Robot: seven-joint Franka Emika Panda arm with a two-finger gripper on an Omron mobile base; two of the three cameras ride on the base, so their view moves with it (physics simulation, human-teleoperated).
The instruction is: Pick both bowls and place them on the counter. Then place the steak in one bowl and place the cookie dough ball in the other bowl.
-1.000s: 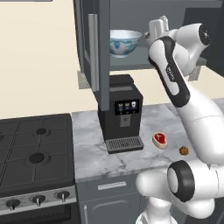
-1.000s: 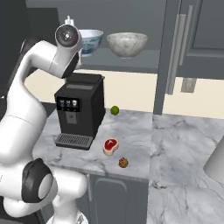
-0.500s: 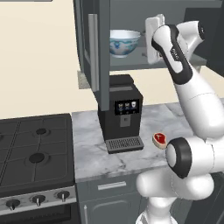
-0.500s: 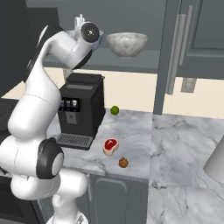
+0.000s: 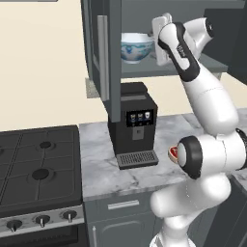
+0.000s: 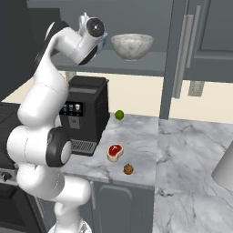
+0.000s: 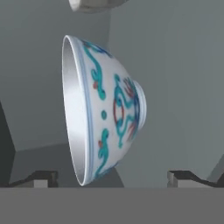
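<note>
The wide white bowl (image 5: pixel 135 47) with blue pattern stands on the open cabinet shelf (image 5: pixel 144 68) above the coffee machine. My gripper (image 5: pixel 156 42) is at shelf height just right of it, open. In the hand view this bowl (image 7: pixel 105 109) looms close, seen rolled on its side, and my spread fingertips (image 7: pixel 42 178) frame it at the bottom without touching it. The grey marbled bowl (image 6: pixel 132 45) sits farther right on the same shelf. The steak (image 6: pixel 115 151) and the cookie dough ball (image 6: pixel 128 169) lie on the marble counter (image 6: pixel 182 145) near its front edge.
A black coffee machine (image 5: pixel 134 123) stands on the counter under the shelf. A green lime (image 6: pixel 119 114) lies behind the steak. The black gas stove (image 5: pixel 38 169) is to the left. Open cabinet doors (image 5: pixel 103 53) flank the shelf.
The hand has swung left along the shelf, closer to the blue-patterned bowl. The jaws have stayed open, and the bowls, steak and dough ball have not moved.
</note>
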